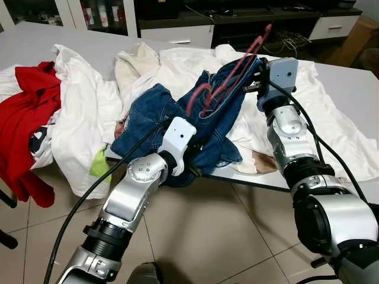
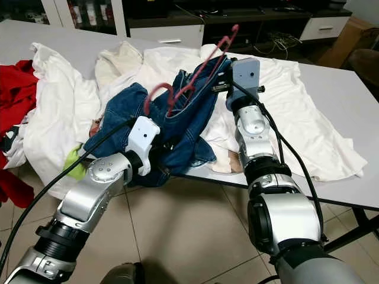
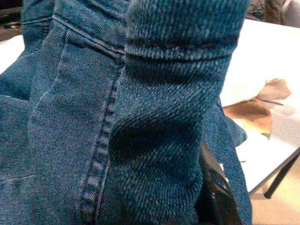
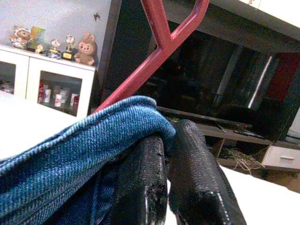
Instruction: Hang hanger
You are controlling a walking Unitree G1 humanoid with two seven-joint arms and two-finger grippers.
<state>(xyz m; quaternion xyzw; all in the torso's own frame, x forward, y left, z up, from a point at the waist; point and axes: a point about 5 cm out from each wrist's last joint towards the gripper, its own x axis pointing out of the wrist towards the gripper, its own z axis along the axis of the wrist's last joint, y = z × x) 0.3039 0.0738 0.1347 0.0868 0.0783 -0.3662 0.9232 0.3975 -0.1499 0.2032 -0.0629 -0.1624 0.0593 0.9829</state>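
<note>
A pair of blue jeans (image 1: pixel 148 112) lies bunched on the white table (image 1: pixel 355 83), with one end lifted up. A red hanger (image 1: pixel 237 65) is threaded through the raised waistband, and its top sticks out above the denim. My right gripper (image 4: pixel 166 140) is shut on the denim edge just below the hanger's fork and holds it up over the table. My left gripper (image 1: pixel 190 170) is pushed in under the lower folds of the jeans at the table's front edge. Dark denim (image 3: pixel 140 117) presses close around it in the left wrist view.
White garments (image 1: pixel 83 112) cover much of the table, with a red garment (image 1: pixel 26 112) draped over its left end. A beige cloth (image 1: pixel 260 163) lies by the front edge. A dark TV cabinet (image 1: pixel 249 18) stands behind. Tiled floor (image 1: pixel 225 236) lies in front.
</note>
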